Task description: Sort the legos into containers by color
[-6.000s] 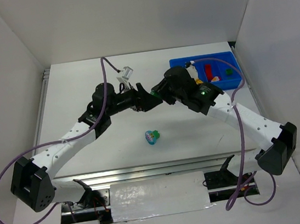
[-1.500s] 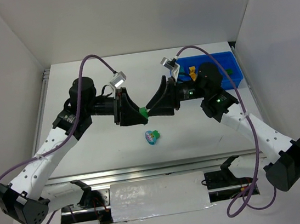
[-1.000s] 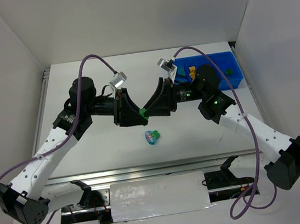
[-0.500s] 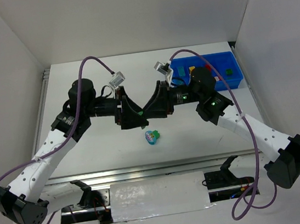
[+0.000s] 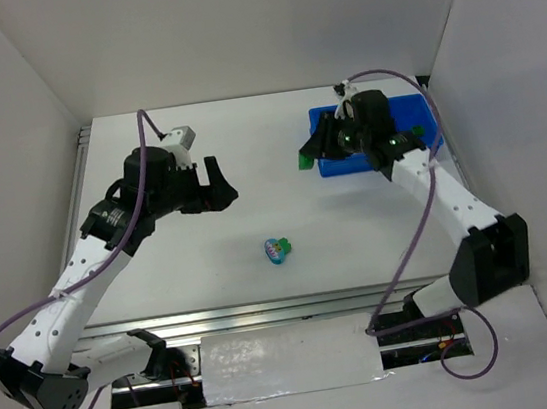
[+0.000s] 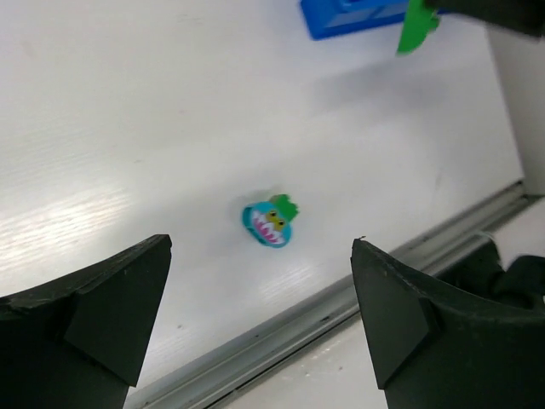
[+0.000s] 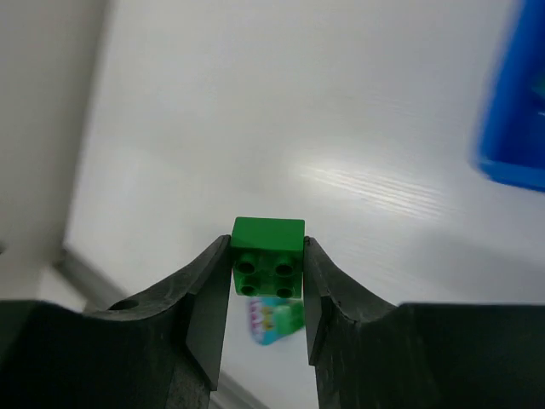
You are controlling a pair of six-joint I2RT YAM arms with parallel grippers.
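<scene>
Sitting pinched btwn the fingers of the right gripper [image 5: 307,156]: one green lego [image 7: 268,254], studs' underside facing the wrist cam. It is held above the table [image 5: 181,267], just beside the left end of the blue tray [image 5: 420,109], not yet over a compartment.

Tray contents are mostly hidden by the right arm. One small green piece [image 5: 412,133] is seen near the right end; the rest can't be told.

Only one other lego is seen on the table: a cyan/green multicolour piece [image 5: 278,250], near the middle, well apart from the tray.

Left gripper [image 5: 218,183] is spread wide, nothing held, above the table left of centre.

Progress est.: nearly done. Left: green to be dropped into its compartment, then the multicolour piece picked and placed.
</scene>
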